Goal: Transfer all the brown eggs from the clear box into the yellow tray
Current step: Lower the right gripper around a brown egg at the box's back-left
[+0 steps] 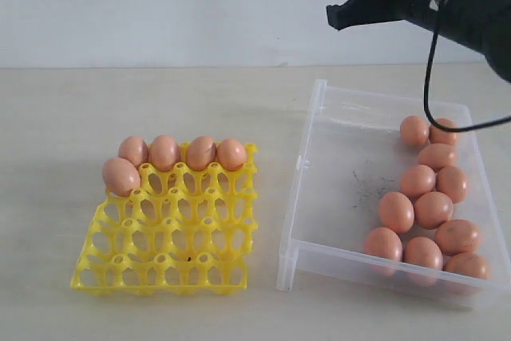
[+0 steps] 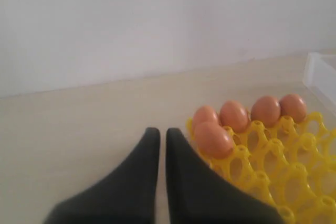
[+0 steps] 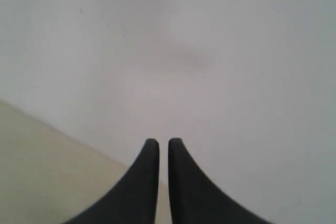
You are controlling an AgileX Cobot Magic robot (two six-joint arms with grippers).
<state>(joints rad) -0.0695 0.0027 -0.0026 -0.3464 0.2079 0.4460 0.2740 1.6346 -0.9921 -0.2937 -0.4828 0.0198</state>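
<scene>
Crowding is the main hazard: about eleven smooth orange-brown eggs [image 1: 433, 209] lie touching one another in the shallow clear plastic box [image 1: 299, 165], so a grab at one could knock or crack its neighbours. The right arm's black fingers [image 3: 149, 177] hang high above that box, pressed together and empty, and would strike a shell unless spread before descending. The left arm's black fingers [image 2: 144, 166], likewise closed and empty, hover beside the square yellow lattice tray [image 1: 160, 265], where a nudge might dislodge the edge egg among its five.
</scene>
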